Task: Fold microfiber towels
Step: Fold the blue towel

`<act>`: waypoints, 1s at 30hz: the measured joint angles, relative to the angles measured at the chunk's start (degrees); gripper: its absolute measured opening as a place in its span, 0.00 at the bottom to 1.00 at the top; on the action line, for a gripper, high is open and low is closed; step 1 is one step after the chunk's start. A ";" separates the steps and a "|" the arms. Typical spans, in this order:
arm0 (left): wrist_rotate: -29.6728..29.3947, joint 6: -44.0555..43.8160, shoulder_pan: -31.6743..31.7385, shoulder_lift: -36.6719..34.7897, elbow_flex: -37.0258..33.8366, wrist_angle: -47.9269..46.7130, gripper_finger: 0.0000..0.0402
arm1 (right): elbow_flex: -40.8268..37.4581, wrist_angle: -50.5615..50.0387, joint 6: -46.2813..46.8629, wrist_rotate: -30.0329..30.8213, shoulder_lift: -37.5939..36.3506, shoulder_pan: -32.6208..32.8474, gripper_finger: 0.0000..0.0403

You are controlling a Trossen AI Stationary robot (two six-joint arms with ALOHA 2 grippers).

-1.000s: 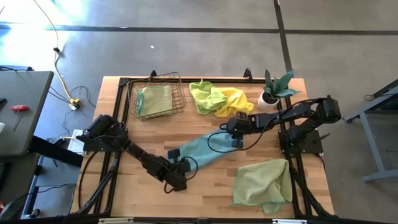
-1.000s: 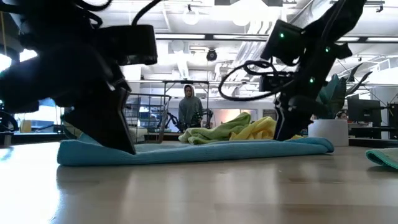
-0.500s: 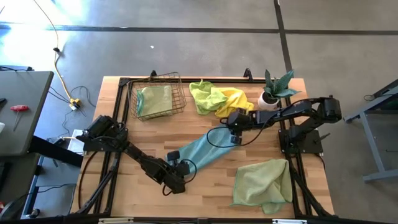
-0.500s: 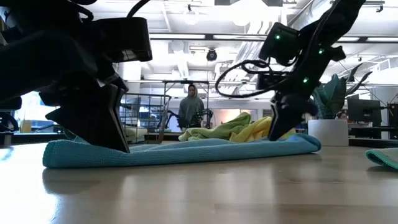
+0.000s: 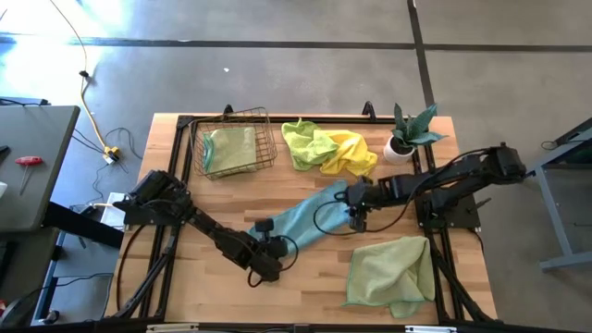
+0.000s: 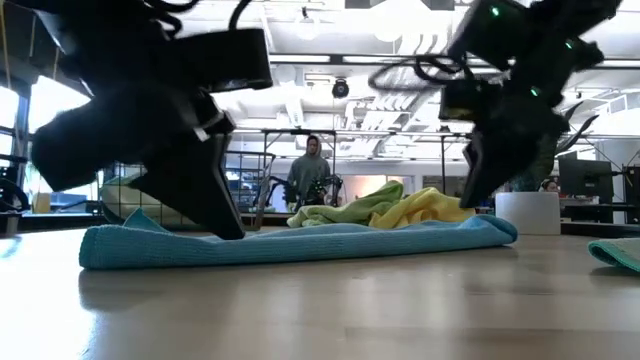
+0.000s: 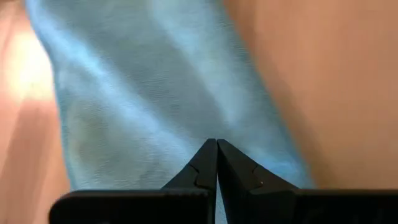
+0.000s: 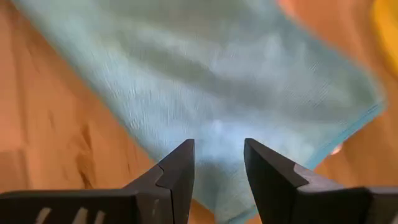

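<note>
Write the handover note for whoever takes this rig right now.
Left tool: shut, at the near end of the teal towel.
Right tool: open above the towel's far end, holding nothing.
Teal towel lies stretched long at mid-table.
One green towel in the wire basket, a lime and yellow heap behind, a pale green towel at the front right.
Left: fold the teal towel, the heap, the pale green one.

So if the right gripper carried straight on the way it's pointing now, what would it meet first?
Most likely the light blue towel. The right gripper, fingers open, points down at that cloth, which fills the wrist view just beyond the tips. How much gap remains above it is hard to judge.
</note>
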 joint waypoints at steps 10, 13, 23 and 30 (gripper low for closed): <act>-0.80 -3.44 2.45 -0.11 0.04 -8.40 0.01 | -4.33 0.32 5.32 2.30 2.65 1.81 0.33; -0.99 -7.67 3.07 -0.20 -0.78 -10.87 0.01 | -4.39 0.13 5.35 2.18 2.65 1.81 0.33; -1.44 -11.36 1.99 -0.42 -1.75 -12.16 0.01 | -4.39 0.50 3.79 2.18 2.65 1.81 0.33; -2.81 -5.68 1.62 -0.17 4.02 -12.24 0.01 | -0.41 -3.67 3.71 2.10 2.37 1.81 0.33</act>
